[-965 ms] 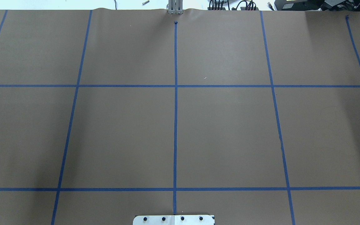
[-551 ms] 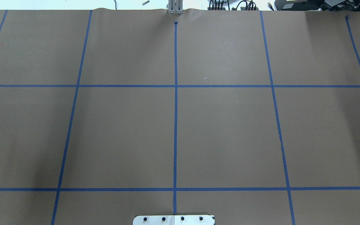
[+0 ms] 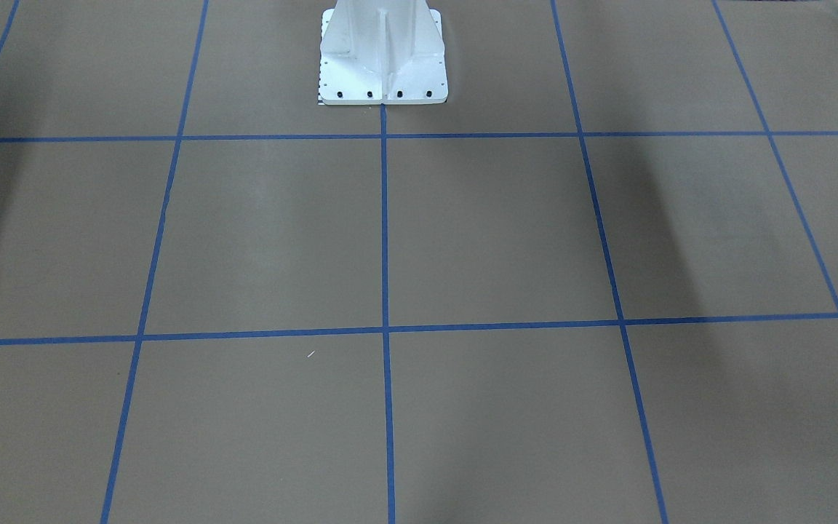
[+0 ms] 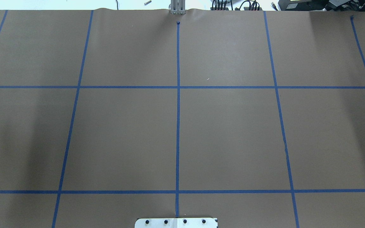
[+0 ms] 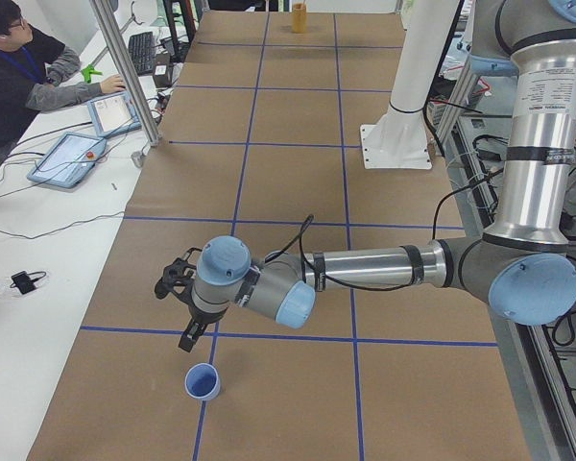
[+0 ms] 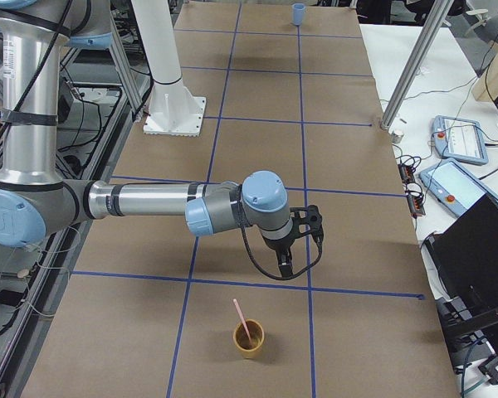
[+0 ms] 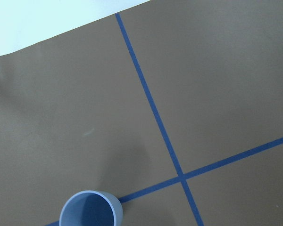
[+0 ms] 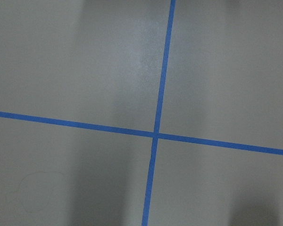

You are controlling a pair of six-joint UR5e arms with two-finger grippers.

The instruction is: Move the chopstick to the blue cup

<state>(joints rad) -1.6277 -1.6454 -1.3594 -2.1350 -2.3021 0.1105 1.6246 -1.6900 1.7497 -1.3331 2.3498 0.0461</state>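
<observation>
Currently, the chopstick [image 6: 241, 319] is standing tilted in a tan cup [image 6: 249, 338] at the robot's right end of the paper-covered desk [image 4: 233, 142], its upper end leaning toward 11 o'clock in the exterior right view. The right end effector [image 6: 284, 267] is hanging over the paper at about 1 o'clock from that cup, apart from it and pointing down; whether its fingers are wide or narrow cannot be told. At the opposite end of the desk the blue cup [image 5: 203, 382] is standing upright, mouth up, against a blue tape line [image 7: 217, 162]. The left end effector [image 5: 184, 317] is hovering near it, at about 11 o'clock from the cup in the exterior left view, not touching it, and its spread cannot be told either. In the left wrist view the cup's rim is showing at 7 o'clock. A person [image 5: 19, 77] is sitting at a side table [image 5: 38, 202].
</observation>
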